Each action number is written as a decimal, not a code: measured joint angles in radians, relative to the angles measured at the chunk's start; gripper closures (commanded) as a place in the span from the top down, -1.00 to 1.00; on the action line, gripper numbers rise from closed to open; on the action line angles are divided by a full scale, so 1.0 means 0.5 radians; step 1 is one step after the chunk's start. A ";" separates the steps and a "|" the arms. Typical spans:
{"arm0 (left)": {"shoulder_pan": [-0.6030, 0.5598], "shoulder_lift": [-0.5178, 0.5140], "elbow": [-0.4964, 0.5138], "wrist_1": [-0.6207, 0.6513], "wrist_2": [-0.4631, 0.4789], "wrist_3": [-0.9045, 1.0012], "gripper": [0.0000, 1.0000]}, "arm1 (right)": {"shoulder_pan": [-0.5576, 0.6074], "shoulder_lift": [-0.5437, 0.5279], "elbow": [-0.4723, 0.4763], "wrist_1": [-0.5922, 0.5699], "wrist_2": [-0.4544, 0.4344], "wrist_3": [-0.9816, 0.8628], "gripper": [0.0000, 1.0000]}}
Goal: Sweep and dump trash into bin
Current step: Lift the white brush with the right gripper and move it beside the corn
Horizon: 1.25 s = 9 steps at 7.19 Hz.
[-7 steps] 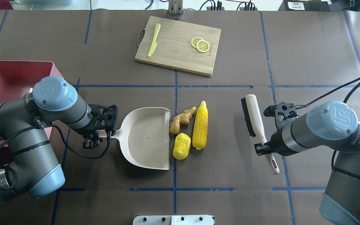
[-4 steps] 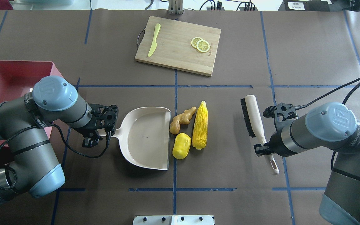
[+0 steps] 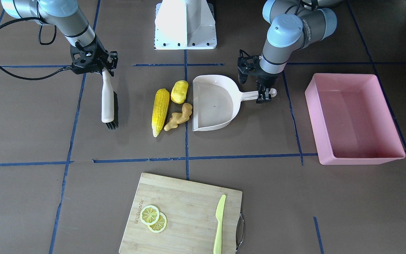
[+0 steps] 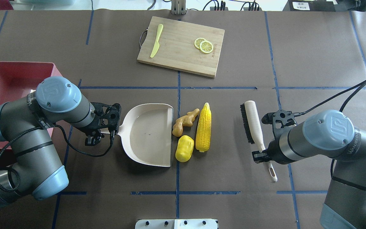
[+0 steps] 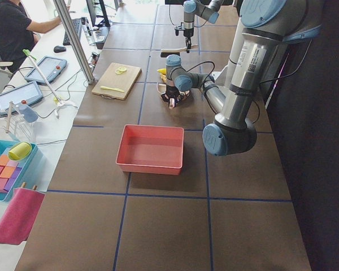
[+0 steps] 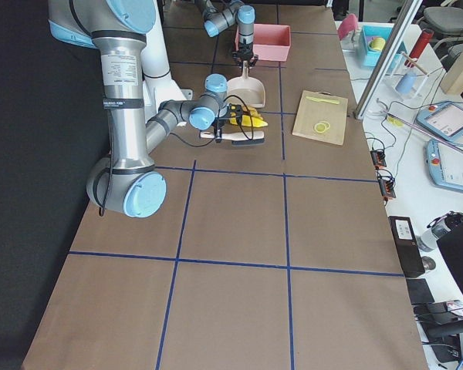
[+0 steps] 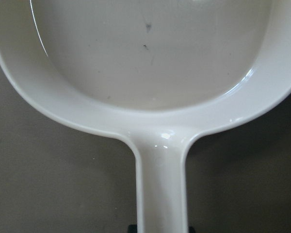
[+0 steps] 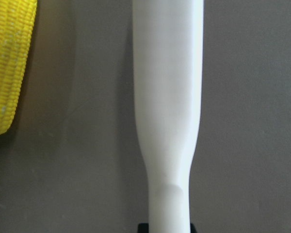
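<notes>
Both tools were in hand. Left gripper point(image 3: 263, 94) was clamped on the dustpan point(image 4: 146, 136) handle. Right gripper point(image 4: 261, 155) was closed round the brush point(image 4: 252, 122) handle. Pan sat on the table point(image 4: 227, 165) with nothing in it, its open lip toward the toy foods.

None had been swept in. Ginger point(image 4: 184, 122) lay at the pan's lip, touching it or nearly so. Potato point(image 4: 184, 152) was just beside the lip. Corn point(image 4: 203, 127) lay just past those two, lengthwise along the lip. Brush was beyond the corn, apart from it, bristles facing the pan. I couldn't tell whether the bristles touched the table.

Bin point(image 3: 356, 116) stood well off on the pan's handle side, empty.

My read: gripping the tools was done and the sweep hadn't begun. Still left were pushing all three pieces over the lip, carrying the pan to the bin and tipping it out.
</notes>
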 measured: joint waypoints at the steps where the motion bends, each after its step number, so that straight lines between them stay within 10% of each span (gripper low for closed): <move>1: 0.001 -0.012 0.000 0.015 0.018 -0.003 -0.71 | -0.018 0.028 -0.008 -0.001 0.001 0.033 -0.95; 9: 0.002 -0.041 0.000 0.025 0.065 -0.058 -0.70 | -0.120 0.275 -0.127 -0.145 0.113 0.234 -0.96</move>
